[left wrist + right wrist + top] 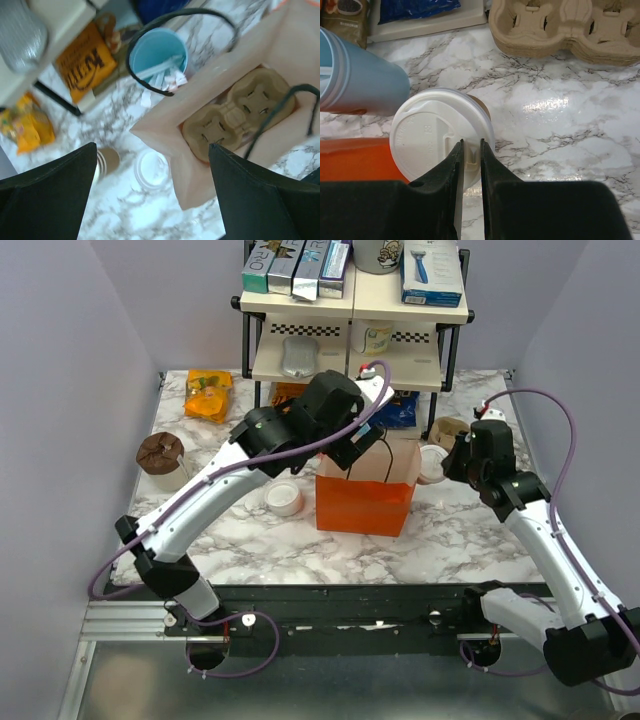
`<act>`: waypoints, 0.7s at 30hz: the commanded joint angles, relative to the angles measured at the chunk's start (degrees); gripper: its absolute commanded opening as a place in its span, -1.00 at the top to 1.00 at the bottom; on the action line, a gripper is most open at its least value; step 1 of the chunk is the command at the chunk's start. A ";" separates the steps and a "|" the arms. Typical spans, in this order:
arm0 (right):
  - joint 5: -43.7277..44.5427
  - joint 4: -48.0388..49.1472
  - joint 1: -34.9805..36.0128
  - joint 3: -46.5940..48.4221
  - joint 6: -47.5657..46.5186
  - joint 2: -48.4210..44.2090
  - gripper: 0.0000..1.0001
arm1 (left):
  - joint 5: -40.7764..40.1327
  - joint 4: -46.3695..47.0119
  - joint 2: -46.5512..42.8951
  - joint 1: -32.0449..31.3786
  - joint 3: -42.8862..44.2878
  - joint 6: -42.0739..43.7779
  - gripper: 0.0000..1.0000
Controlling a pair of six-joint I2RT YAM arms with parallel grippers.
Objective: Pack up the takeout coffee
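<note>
The takeout coffee (432, 462), a tan paper cup with a white lid (427, 135), stands on the marble table just right of the orange bag (365, 495). My right gripper (471, 145) comes at it from the right (452, 462), its jaws closed to a narrow gap on the lid's raised sip edge. My left gripper (152, 147) is open and empty, hovering over the bag's left rim (362, 445). The bag (165, 135) is open, with a pulp cup carrier (235, 112) lying in its bottom.
A light-blue cup (360, 82) with white packets (157, 55) stands behind the bag. A stack of pulp carriers (565, 25) lies at the back right. A white-lidded tub and a brown cup (160, 452) are left of the bag. A shelf rack (355, 310) stands behind.
</note>
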 commanded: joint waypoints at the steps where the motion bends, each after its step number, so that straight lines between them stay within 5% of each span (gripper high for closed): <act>1: -1.03 1.28 -0.31 -1.01 -0.78 -2.18 0.99 | 13.12 9.11 -4.48 -0.19 -1.31 21.50 -0.98; 8: -2.52 1.64 -0.22 -4.35 -1.13 -6.92 0.99 | 24.57 9.56 -6.16 -0.19 -3.35 42.54 -0.98; 16: -4.89 -0.12 -0.22 -4.88 -1.56 -11.14 0.99 | 21.05 8.67 1.83 1.83 4.92 48.28 -0.98; 21: -5.69 -0.65 -0.31 -4.79 -1.92 -12.46 0.99 | 25.53 3.85 7.72 5.08 14.14 48.98 -0.98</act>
